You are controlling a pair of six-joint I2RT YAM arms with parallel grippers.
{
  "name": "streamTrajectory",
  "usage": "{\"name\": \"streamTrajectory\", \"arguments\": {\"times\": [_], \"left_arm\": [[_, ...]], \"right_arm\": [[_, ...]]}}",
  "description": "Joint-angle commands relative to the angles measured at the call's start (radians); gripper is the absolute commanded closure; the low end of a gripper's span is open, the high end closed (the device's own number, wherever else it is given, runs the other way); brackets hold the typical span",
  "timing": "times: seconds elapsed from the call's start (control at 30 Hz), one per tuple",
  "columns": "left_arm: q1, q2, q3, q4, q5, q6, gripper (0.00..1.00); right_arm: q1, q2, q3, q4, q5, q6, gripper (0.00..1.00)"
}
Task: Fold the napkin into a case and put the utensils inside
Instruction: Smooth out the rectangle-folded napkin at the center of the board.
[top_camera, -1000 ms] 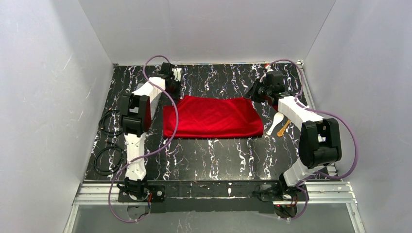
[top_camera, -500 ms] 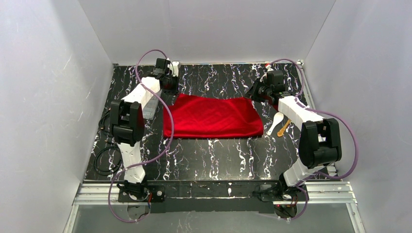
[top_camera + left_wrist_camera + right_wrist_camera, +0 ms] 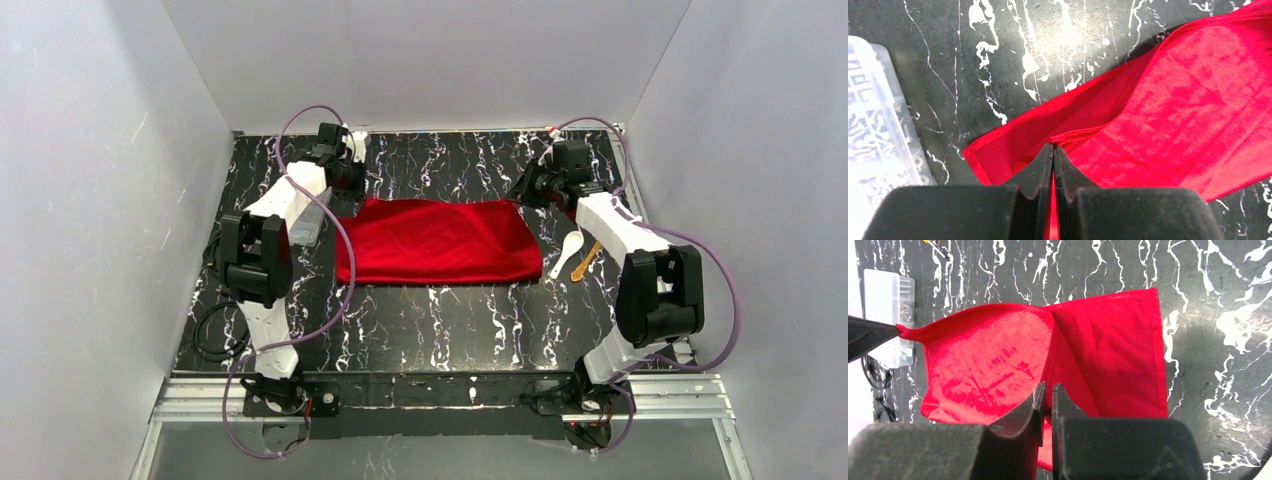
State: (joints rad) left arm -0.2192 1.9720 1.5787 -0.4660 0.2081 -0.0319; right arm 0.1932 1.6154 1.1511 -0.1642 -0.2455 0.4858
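The red napkin (image 3: 435,242) lies folded into a wide band in the middle of the table. My left gripper (image 3: 347,192) is at its far left corner, and in the left wrist view the gripper (image 3: 1053,148) is shut on the hem of the napkin's (image 3: 1168,110) top layer. My right gripper (image 3: 524,194) is at the far right corner, and in the right wrist view the gripper (image 3: 1047,388) is shut on the napkin's (image 3: 993,360) top layer, which is lifted. The white spoon (image 3: 568,250) and the yellow-gold utensil (image 3: 586,262) lie right of the napkin.
A clear plastic compartment box (image 3: 308,222) lies left of the napkin, under my left arm; it also shows in the left wrist view (image 3: 873,130). Black cables (image 3: 222,322) coil at the left edge. A thin black-and-yellow tool (image 3: 937,247) lies near the back.
My left arm has swung left and its gripper has drawn the napkin's far left corner outward. My right gripper has shifted slightly toward the back.
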Motion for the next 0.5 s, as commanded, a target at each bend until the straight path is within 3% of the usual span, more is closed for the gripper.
{"name": "streamTrajectory", "arguments": {"times": [0.0,0.47], "left_arm": [[-0.007,-0.143,-0.012,-0.077,0.034,0.014,1.00],[-0.008,-0.547,-0.189,-0.269,0.065,0.025,1.00]], "right_arm": [[-0.026,-0.075,0.081,-0.054,-0.033,-0.038,0.88],[-0.032,-0.243,-0.049,-0.107,-0.068,-0.037,0.88]]}}
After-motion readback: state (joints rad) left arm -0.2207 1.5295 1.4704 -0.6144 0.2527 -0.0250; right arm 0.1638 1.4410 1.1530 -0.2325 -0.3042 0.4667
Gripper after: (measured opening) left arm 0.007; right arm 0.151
